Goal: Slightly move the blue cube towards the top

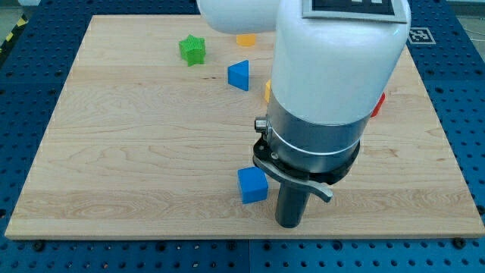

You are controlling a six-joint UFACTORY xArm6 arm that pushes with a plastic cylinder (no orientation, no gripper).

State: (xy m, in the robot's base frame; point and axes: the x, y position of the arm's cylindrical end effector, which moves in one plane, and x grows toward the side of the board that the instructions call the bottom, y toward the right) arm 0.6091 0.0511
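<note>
— So, where does the blue cube (252, 185) sit?

— Low on the wooden board (114, 152), near the view's bottom edge and about midway across. My tip (290, 224) stands just beside it, to the view's right and slightly lower; whether the two touch, I cannot tell.

— Any jaws to report?

— There are none on this arm: it ends in a plain dark rod, so nothing opens, closes or grips.

— What else lies on the board?

— A green star-shaped block (192, 49) towards the view's top left, and a blue triangular block (239, 74) below and to the right of it, well apart from the cube. An orange block (245, 39) shows at the top, partly behind the white arm body (337, 53). A sliver of yellow block (267, 91) peeks out at the arm's left edge and a bit of red block (377, 105) at its right; their shapes are hidden
</note>
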